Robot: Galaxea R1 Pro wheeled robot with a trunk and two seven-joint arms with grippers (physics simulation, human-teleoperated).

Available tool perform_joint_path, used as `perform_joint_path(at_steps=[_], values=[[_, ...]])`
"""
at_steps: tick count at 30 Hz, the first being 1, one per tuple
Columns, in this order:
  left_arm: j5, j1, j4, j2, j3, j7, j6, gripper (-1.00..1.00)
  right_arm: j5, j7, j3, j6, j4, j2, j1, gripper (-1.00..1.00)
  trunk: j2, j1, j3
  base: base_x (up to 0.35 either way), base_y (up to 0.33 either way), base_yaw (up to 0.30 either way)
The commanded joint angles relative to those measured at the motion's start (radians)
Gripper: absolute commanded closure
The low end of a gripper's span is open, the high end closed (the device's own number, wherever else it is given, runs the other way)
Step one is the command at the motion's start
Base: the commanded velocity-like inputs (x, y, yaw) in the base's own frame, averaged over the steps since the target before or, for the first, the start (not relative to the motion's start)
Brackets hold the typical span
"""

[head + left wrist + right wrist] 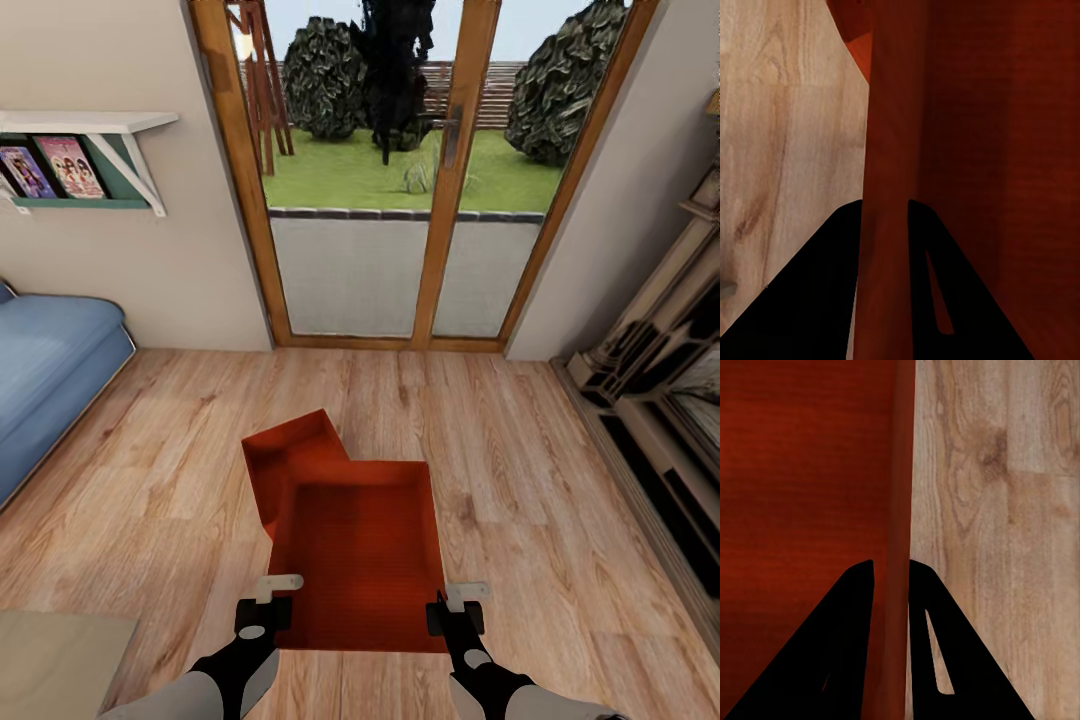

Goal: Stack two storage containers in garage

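Observation:
Two red-orange open-top storage containers stand out against the light wood floor of the living room. The nearer container (362, 545) is gripped from both sides. My left gripper (268, 612) is shut on its left wall (886, 150), and my right gripper (455, 612) is shut on its right wall (900, 472). In each wrist view the thin wall runs between the two dark fingers. The second container (292, 452) lies just beyond, turned at an angle, with its near part hidden by the held one; a corner of it (849, 19) shows in the left wrist view.
A blue sofa (50, 360) stands at the left, and a wall shelf (85, 125) with books hangs above it. Glazed wooden doors (400, 200) to a garden are straight ahead. A dark cabinet (660, 390) lines the right wall. A beige surface (55, 660) sits at the near left.

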Motion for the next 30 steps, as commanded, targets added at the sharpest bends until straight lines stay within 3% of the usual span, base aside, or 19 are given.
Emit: perform_joint_path(at_steps=[1,30], values=[[-0.009,-0.001,-0.002,0.000,0.021,0.028,-0.005,1.00,-0.010,-0.001,-0.012,-0.001,0.002,0.002,0.000,1.00,-0.001,0.000,0.001,0.000,0.000,0.000],[-0.011,-0.001,-0.002,0.000,0.021,0.026,-0.003,1.00,-0.010,-0.001,-0.012,-0.001,0.002,0.002,-0.001,1.00,-0.001,0.000,0.048,0.000,0.000,0.000]])
